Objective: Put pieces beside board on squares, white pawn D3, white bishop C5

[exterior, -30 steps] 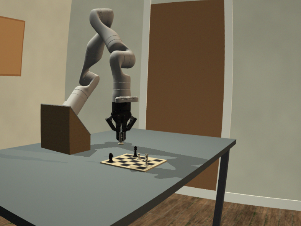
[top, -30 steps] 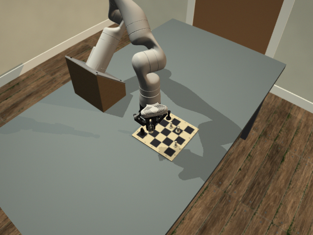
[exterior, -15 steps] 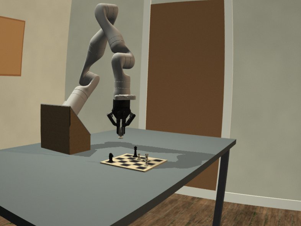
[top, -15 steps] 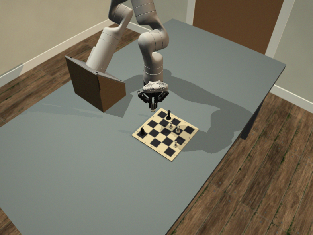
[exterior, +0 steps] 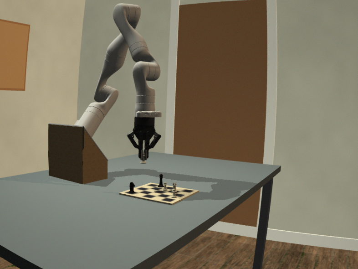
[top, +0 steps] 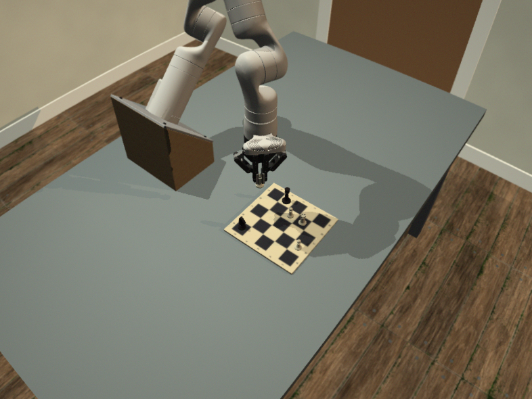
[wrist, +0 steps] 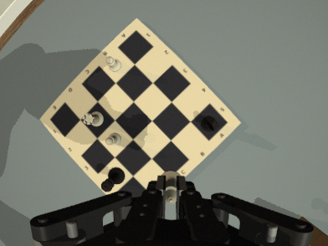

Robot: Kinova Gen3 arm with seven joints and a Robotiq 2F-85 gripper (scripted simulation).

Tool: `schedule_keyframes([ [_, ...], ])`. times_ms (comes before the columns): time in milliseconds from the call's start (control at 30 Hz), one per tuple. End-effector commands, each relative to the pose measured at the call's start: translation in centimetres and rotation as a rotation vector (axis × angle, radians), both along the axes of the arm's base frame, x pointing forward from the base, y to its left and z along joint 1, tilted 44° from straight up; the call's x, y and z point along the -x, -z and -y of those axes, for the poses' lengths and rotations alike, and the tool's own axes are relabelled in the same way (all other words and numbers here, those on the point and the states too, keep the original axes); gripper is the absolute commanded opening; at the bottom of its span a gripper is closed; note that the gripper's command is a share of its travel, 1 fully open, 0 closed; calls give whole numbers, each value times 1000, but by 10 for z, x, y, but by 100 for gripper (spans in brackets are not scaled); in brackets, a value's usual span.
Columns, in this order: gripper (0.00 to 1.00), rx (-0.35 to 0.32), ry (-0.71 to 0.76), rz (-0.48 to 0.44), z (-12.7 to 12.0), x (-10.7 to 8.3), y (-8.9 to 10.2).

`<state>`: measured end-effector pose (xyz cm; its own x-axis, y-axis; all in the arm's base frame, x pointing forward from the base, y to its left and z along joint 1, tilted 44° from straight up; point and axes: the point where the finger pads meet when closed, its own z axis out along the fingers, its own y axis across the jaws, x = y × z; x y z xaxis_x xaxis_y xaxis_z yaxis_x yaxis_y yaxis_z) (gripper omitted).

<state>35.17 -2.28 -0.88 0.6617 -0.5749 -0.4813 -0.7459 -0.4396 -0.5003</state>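
The small chessboard (top: pixel 281 226) lies on the grey table; it also shows in the exterior view (exterior: pixel 159 192) and the wrist view (wrist: pixel 140 112). My gripper (top: pixel 258 181) hangs above the board, about over square C5, and is shut on a small white piece, apparently the white bishop (exterior: pixel 143 161), whose top shows between the fingers. On the board stand a tall black piece (top: pixel 286 195), a black knight (top: pixel 241 223), a white pawn (top: pixel 290 212), a larger white piece (top: pixel 302 219) and another white pawn (top: pixel 298 245), all upright.
A brown wedge-shaped box (top: pixel 161 143) stands on the table behind and left of the board, at the arm's base. The table's right edge (top: pixel 386 266) runs close to the board.
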Motion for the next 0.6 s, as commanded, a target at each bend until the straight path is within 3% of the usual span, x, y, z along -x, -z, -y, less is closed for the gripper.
schedule_keyframes([
  [0, 0, 1, 1, 0, -1, 0, 1],
  [233, 0, 1, 1, 0, -8, -1, 9],
  [567, 0, 1, 1, 0, -39, -5, 41],
])
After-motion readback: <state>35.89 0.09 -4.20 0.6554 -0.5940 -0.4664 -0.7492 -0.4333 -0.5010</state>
